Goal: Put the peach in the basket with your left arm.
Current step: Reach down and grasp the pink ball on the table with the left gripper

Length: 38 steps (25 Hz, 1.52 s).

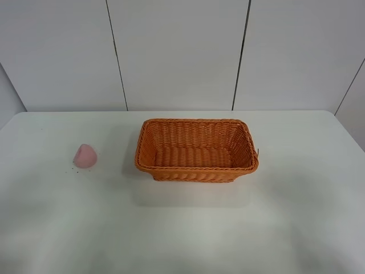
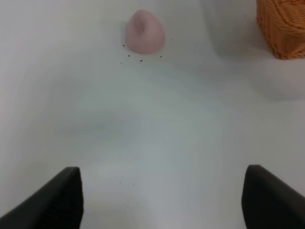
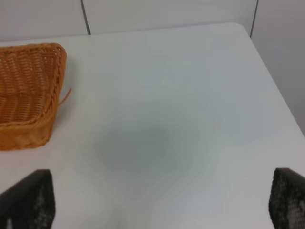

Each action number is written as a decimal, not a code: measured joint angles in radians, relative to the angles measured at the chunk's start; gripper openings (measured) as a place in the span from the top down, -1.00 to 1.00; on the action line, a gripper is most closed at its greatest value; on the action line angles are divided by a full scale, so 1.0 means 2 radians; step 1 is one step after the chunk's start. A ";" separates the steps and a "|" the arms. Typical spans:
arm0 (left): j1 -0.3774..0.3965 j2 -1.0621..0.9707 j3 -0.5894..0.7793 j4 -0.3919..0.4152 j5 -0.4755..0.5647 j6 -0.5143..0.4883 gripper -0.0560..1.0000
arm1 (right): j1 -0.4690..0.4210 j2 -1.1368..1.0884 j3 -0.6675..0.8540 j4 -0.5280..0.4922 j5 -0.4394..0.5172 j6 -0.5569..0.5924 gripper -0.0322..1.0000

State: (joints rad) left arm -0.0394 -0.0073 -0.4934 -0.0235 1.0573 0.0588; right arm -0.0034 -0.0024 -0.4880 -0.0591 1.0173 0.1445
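Black fingertips of my left claw (image 2: 162, 174) stand wide apart, gripping nothing. Beyond them, on the white table (image 2: 152, 119), the peach (image 2: 145, 31) sits untouched, well apart from the basket (image 2: 283, 24), which the high view shows empty. So reaching, grasping, carrying and dropping are all left. My right claw (image 3: 159, 191) is spread too. From above neither claw shows; my wrist view crops the basket to a corner; specks (image 2: 141, 60) by the peach are unreadable.
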 joint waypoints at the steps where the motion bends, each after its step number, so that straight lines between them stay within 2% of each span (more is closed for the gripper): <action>1: 0.000 0.000 0.000 0.000 0.000 0.000 -0.61 | 0.000 0.000 0.000 0.000 0.000 0.000 -0.41; 10: 0.000 0.000 -0.001 0.000 -0.001 0.000 -0.61 | 0.000 0.000 0.000 0.000 0.000 0.000 -0.41; 15: 0.000 0.046 -0.036 0.000 -0.036 -0.013 -0.60 | 0.000 0.000 0.000 0.000 0.000 0.000 -0.41; 21: 0.000 0.225 -0.111 0.000 -0.071 -0.017 -0.59 | 0.000 0.000 0.000 0.000 0.000 0.000 -0.41; 27: 0.000 0.454 -0.182 0.000 -0.107 -0.015 -0.59 | 0.000 0.000 0.000 0.000 0.000 0.000 -0.41; 31: 0.000 0.609 -0.234 0.000 -0.111 -0.010 -0.59 | 0.000 0.000 0.000 0.000 0.000 0.000 -0.41; 38: 0.000 0.821 -0.355 -0.004 -0.108 -0.008 -0.59 | 0.000 0.000 0.000 0.000 0.000 0.000 -0.41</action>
State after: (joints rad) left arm -0.0394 1.6345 -1.2024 -0.0323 0.8408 0.0433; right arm -0.0034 -0.0024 -0.4880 -0.0591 1.0173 0.1445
